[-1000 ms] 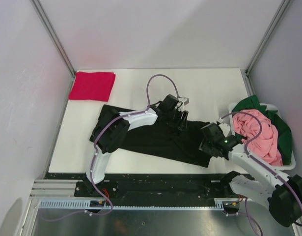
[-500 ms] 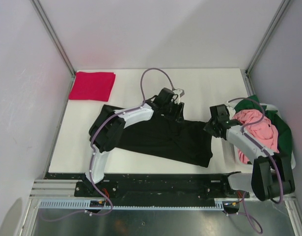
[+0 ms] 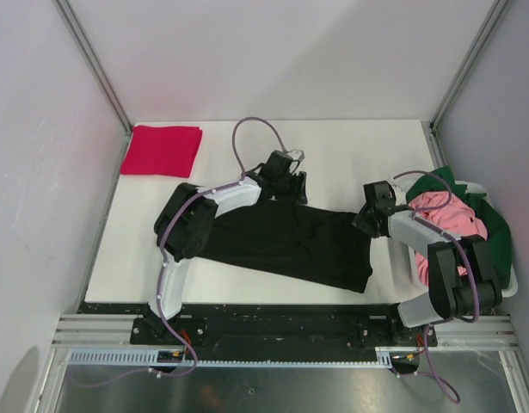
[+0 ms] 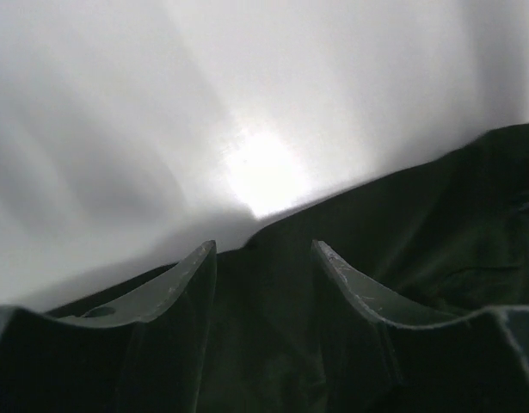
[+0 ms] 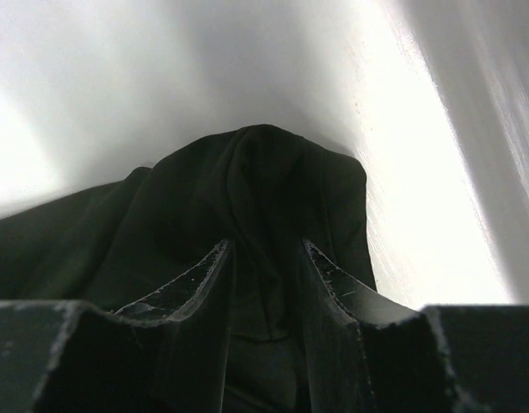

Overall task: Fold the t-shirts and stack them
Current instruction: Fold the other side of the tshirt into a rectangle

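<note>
The black t-shirt (image 3: 281,245) lies spread and creased across the middle of the table. My left gripper (image 3: 290,188) sits low at its far edge. In the left wrist view the jaws stand apart with black cloth (image 4: 264,327) under and between them. My right gripper (image 3: 365,217) is at the shirt's far right corner. Its jaws stand apart astride a raised ridge of black cloth (image 5: 264,215). The crimson red t-shirt (image 3: 162,150) lies folded at the far left corner. The pink t-shirt (image 3: 458,225) and the dark green t-shirt (image 3: 496,225) are heaped at the right.
The white basket (image 3: 405,268) holding the pink and green shirts stands at the table's right edge, right beside my right arm. Grey walls with metal posts close the table in on the left, back and right.
My left gripper has moved back and to the left, along the shirt's far edge. My right gripper has swung from the near right part of the shirt up to its far right corner.
</note>
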